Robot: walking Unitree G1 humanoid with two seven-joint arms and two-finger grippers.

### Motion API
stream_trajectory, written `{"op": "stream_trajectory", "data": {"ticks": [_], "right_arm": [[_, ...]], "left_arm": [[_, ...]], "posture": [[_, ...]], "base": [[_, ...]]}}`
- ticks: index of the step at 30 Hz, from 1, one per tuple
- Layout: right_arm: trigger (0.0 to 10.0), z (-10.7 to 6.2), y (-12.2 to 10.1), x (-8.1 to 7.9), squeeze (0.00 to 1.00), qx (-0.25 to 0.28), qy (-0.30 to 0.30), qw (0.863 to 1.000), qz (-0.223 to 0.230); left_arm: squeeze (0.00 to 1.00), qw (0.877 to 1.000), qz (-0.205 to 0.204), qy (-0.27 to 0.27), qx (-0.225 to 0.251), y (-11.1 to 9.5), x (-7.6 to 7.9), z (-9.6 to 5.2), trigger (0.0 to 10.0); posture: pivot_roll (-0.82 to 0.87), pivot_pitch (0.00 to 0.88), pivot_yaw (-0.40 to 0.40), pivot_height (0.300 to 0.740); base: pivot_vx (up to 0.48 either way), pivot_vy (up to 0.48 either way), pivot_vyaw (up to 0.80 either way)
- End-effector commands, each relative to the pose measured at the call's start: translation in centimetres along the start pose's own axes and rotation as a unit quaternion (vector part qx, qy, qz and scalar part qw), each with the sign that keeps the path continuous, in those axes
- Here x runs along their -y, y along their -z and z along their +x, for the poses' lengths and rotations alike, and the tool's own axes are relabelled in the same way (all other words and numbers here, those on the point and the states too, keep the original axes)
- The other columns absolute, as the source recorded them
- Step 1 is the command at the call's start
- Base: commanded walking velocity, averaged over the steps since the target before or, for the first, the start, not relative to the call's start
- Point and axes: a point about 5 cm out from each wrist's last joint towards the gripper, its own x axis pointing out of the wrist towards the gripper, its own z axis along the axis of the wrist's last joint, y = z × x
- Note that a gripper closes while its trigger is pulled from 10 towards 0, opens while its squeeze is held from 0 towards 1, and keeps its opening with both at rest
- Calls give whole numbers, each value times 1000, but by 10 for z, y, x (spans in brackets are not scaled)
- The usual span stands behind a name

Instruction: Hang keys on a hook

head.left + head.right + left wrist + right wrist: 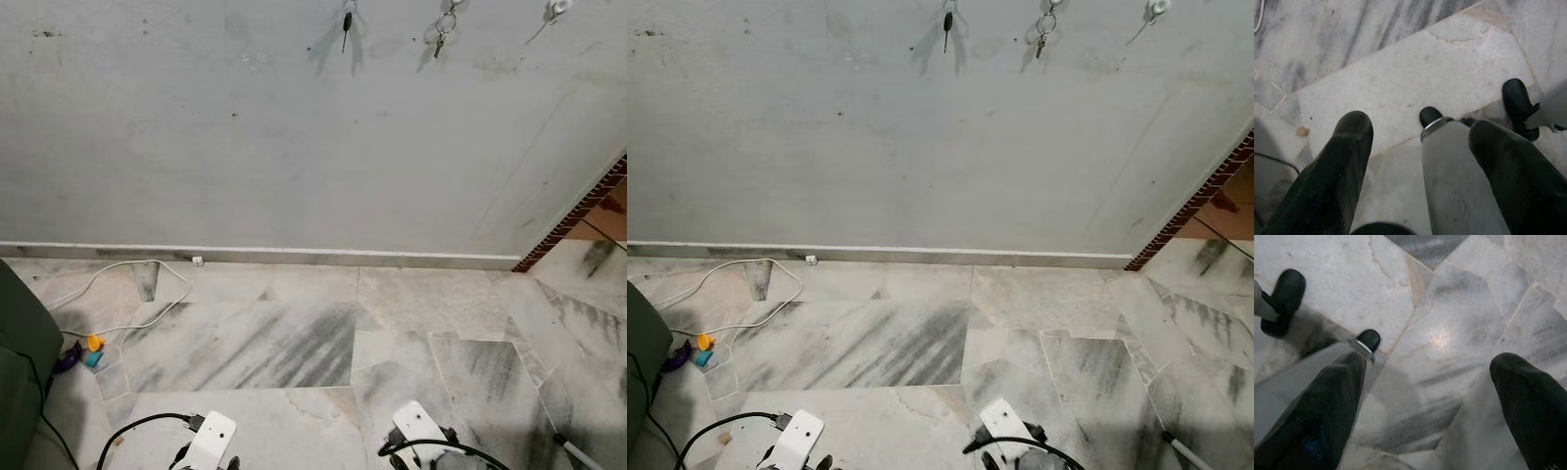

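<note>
High on the grey wall a black key point(346, 27) hangs from a hook, and a bunch of keys point(443, 32) hangs from a second hook to its right. A third, white hook point(556, 10) sits further right with nothing on it. Both arms hang low at the bottom edge of the eye views. My left gripper point(1420, 142) is open above the marble floor, with nothing between its black fingers point(1337, 166). My right gripper point(1430, 382) is open too, and its fingers point(1322, 406) hold nothing.
A white cable point(127, 294) loops on the floor by the skirting at the left, near small coloured toys point(88, 351). A dark green object point(20, 372) fills the left edge. A brick-edged opening point(578, 211) lies at the right. My feet point(1520, 105) stand on the marble.
</note>
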Motion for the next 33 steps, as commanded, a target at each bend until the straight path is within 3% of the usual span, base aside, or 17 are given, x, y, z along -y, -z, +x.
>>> {"op": "stream_trajectory", "data": {"ticks": [1,10,12,14,18,20,23,24,26,28,32,33], "right_arm": [[10000,-2,10,0,0,-15,1,1000,18],[10000,-7,24,15,0,-16,51,994,90],[10000,-8,26,18,0,-13,64,992,105],[10000,-8,24,24,0,-2,85,986,147],[10000,-6,9,24,0,27,85,981,174],[10000,-5,6,22,0,32,78,981,173],[10000,-1,-5,9,0,43,38,989,134],[10000,0,-11,6,0,50,21,992,112],[10000,0,-12,4,0,48,15,994,96],[10000,1,-13,2,0,36,16,997,73],[10000,2,-14,4,0,31,27,993,107],[10000,2,-14,2,0,30,23,995,95]], "left_arm": [[0,1000,3,1,-17,9,2,-2,10000],[0,997,59,35,-19,2,9,1,10000],[0,998,54,40,-22,3,9,1,10000],[0,997,57,48,-25,4,8,0,10000],[0,996,72,39,-33,9,-3,-2,10000],[0,997,65,29,-33,9,-8,-3,10000],[0,999,31,-21,-26,6,-28,-4,10000],[0,998,-38,-48,-20,3,-32,-4,10000],[0,997,-67,-48,-16,1,-30,-3,10000],[0,999,-39,-18,-4,-5,-21,0,10000],[0,1000,-21,-12,-7,-9,-19,1,10000],[0,1000,-10,-12,-12,-9,-19,2,10000]], "posture": [[17,143,-59,740],[-26,157,55,740],[-52,159,69,740],[-66,160,69,740],[-45,113,31,740],[-30,98,14,740],[1,75,7,740],[23,94,34,740],[31,82,33,740],[17,81,31,740],[39,50,29,740],[36,49,34,740]], "base": [[0,0,0],[0,0,0],[0,0,0],[0,0,0],[0,0,0],[0,0,0],[0,0,0],[0,0,0],[0,0,0],[0,0,0],[0,0,0],[0,0,0]]}}
